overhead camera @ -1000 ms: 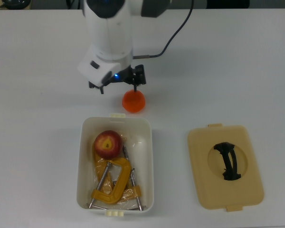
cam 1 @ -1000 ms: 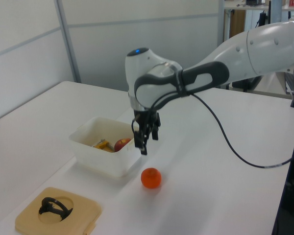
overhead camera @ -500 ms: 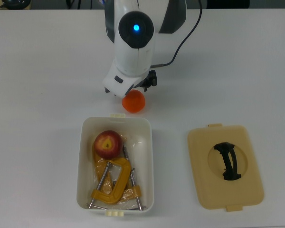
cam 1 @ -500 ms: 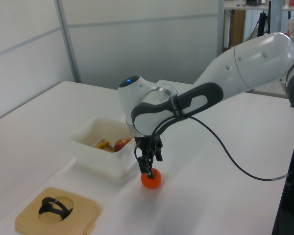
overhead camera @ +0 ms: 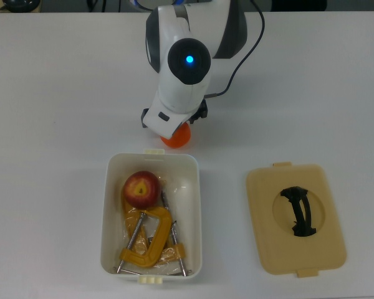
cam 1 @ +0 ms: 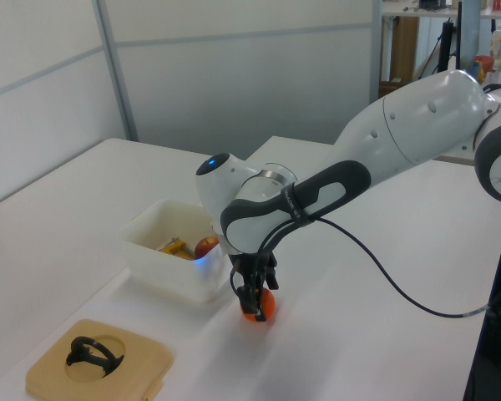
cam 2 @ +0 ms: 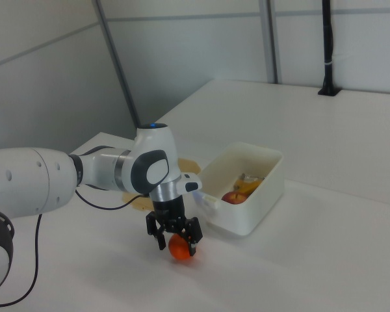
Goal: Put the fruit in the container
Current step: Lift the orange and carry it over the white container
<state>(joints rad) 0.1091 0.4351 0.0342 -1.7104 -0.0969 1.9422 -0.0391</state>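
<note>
Descending over the last second, the gripper [cam 2: 174, 242] now straddles the orange [cam 2: 179, 247] on the table [overhead camera: 311, 93], jaws spread around it and not yet closed. The apple [overhead camera: 141, 189] already lies in the container [overhead camera: 196, 205] among yellow clamps [overhead camera: 151, 240]; the near wall must be cleared, the lid [overhead camera: 296, 218] lying well apart.

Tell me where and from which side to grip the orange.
Grip the orange across its widest middle, coming straight down from above. It is a smooth ball resting on the table beside the container, so only opposite sides at the equator give a hold that should not slip. The tool already straddles it from above, fingers open.
</note>
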